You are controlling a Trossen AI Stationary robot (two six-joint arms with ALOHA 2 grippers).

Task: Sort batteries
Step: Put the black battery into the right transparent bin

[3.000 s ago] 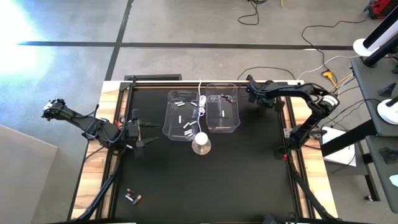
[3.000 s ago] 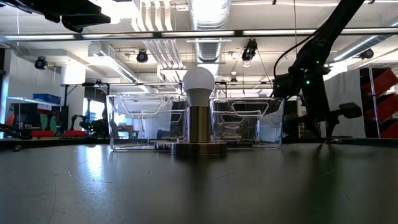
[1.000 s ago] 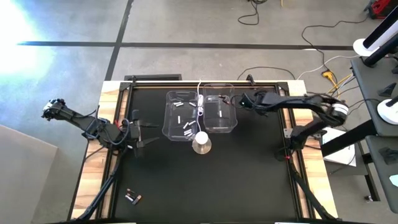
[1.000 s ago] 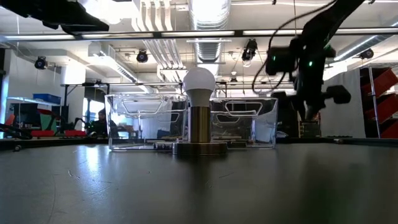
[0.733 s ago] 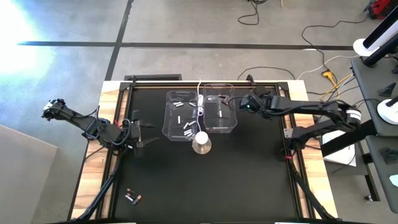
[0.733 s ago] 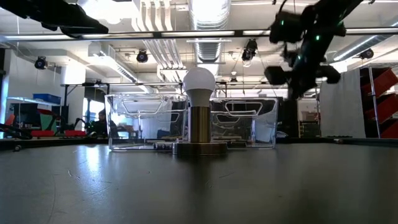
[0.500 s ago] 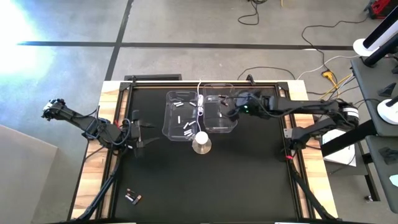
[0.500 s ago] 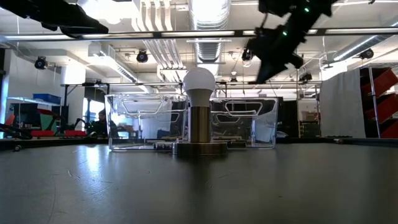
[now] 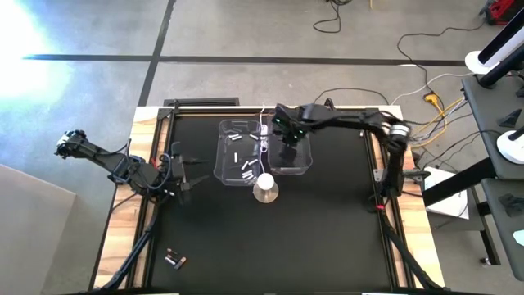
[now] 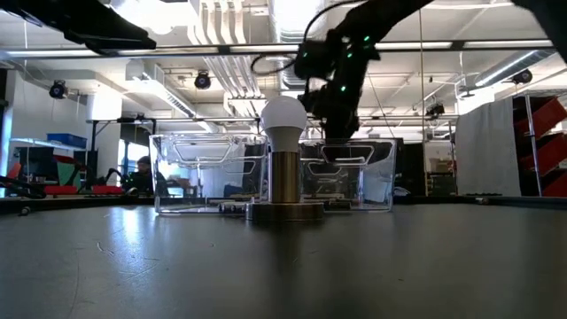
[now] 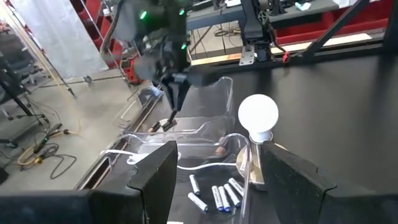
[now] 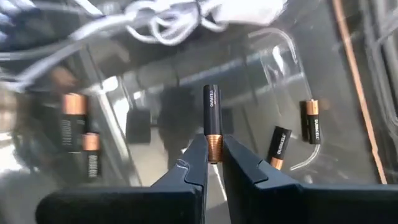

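Two clear bins stand side by side at the table's far middle. The left bin (image 9: 240, 153) holds several silvery batteries (image 11: 219, 196). The right bin (image 9: 304, 158) holds several dark, copper-ended batteries (image 12: 313, 121). My right gripper (image 12: 212, 154) hangs over the right bin (image 10: 350, 173), shut on one dark battery (image 12: 211, 112). My left gripper (image 11: 217, 186) waits open at the table's left (image 9: 184, 172), pointing toward the bins, with nothing between its fingers. Three more batteries (image 9: 174, 260) lie on the mat at the near left. My right gripper pinches the battery's copper end (image 12: 212, 144) between its two fingertips. The fingers come from above, slanting steeply down, and the battery lies in line with them, its dark end sticking out past the tips. The battery is clear above the right bin's floor.
A lamp with a round white bulb (image 9: 264, 182) on a brass base (image 10: 283, 211) stands just in front of the gap between the bins. Its white cable (image 9: 265, 135) runs back between them. Bare black mat (image 9: 327, 238) fills the near half of the table.
My right gripper has swung from near the table's right edge toward the left and come over the right bin. On the way it has risen, rolled about its wrist and tipped to point steeply down.
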